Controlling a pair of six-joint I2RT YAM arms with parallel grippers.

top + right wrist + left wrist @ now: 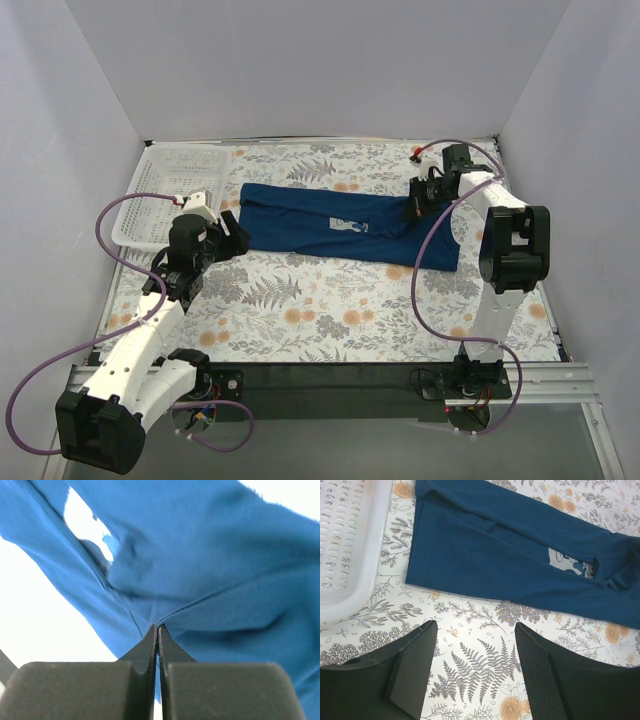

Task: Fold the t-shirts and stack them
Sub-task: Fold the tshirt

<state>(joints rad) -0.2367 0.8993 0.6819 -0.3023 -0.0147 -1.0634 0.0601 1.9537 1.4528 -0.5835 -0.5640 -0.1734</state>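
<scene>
The blue t-shirt [340, 228] is lying across the far half of the table, folded lengthwise into a long band running from left to right. A pale printed graphic [347, 223] is showing on its upper surface near the middle. The right end of the band is bunched and creased.

The t-shirt is being pinched by the right gripper [418, 205] on a fold inside its right part, in from the far edge. In the right wrist view, the two fingers [150, 645] are pressed together on a fold of the blue fabric [210, 555], with no gap visible between them.

The left gripper [232, 232] is positioned just beside the left end of the t-shirt, on its near side. In the left wrist view, its fingers [415, 660] are spread apart over the floral table covering [470, 670], and nothing is being held between them. The left edge of the t-shirt [510, 555] is lying just beyond the fingertips, apart from them.

A white perforated basket [150, 200] is standing in the far left corner of the table, close to the left end of the t-shirt but not touching it. The floral table covering [330, 310] is spread under all of these items.
</scene>
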